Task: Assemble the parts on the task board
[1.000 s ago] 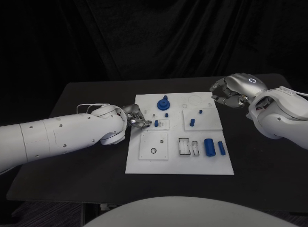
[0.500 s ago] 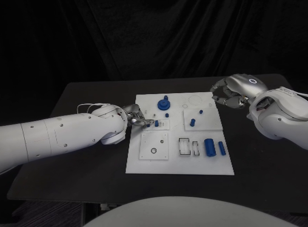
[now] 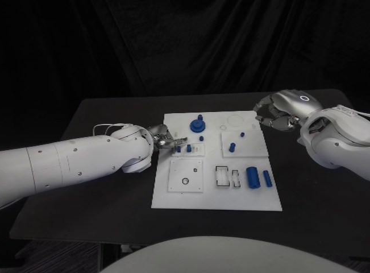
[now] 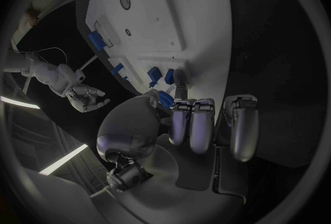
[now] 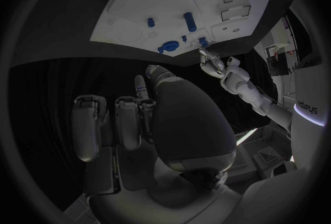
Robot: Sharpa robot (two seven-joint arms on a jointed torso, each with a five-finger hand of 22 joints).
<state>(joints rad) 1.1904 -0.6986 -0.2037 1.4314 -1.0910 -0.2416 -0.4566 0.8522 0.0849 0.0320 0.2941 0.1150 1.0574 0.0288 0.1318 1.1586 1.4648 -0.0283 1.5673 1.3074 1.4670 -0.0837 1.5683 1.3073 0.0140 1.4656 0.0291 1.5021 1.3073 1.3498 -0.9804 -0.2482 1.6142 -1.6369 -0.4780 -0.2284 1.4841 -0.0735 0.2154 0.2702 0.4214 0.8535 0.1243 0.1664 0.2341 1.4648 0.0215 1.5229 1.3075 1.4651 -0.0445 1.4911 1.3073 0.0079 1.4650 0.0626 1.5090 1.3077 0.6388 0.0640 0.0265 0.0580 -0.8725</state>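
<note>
Change noted: against the two earlier head pictures, the left hand (image 3: pixel 167 142) is being seen drawn slightly back from the small blue peg (image 3: pixel 188 148) on the task board (image 3: pixel 217 196); earlier its fingertips were lying over that peg.
Meaning for task: the peg is being judged as placed in its seat, with that step likely closing; this is a judgement only.
Left hand state: the fingers (image 4: pixel 192 124) are being seen with nothing visibly between them; whether they are fully closed cannot be told.
Peg relative to fingers: in the head view the peg is standing upright just beside the fingertips, apart from them or barely touching; which cannot be told. In the left wrist view blue pieces (image 4: pixel 154 75) are being seen just beyond one extended fingertip.
Right hand state: the right hand (image 3: pixel 277 114) is being held at the board's far right corner, fingers curled in, no part seen in them.
Remaining parts: the large blue cylinder (image 3: pixel 252 176) and the slim blue bar (image 3: pixel 266 178) are lying on the board near its right edge, well apart from both hands.
</note>
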